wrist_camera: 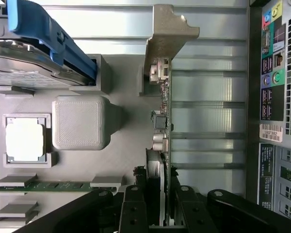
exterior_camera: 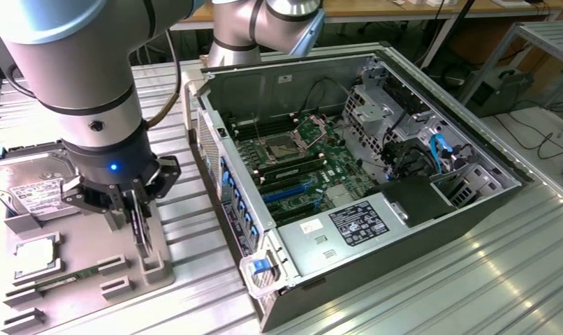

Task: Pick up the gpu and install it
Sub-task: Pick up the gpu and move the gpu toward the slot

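Edge-up gpu (wrist_camera: pixel 164 121), lengthwise along tray (wrist_camera: pixel 123 150), clamped in claw (wrist_camera: pixel 160 194).

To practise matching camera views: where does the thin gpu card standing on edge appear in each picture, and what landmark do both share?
Exterior view: thin flat green-edged gpu card stands edgewise in the grey tray, exterior view's left, under the end effector.
Wrist view: the card edge-on, gripped by the end effector, silver bracket at its far end.
Shared landmark: pale square processor chip in the tray.
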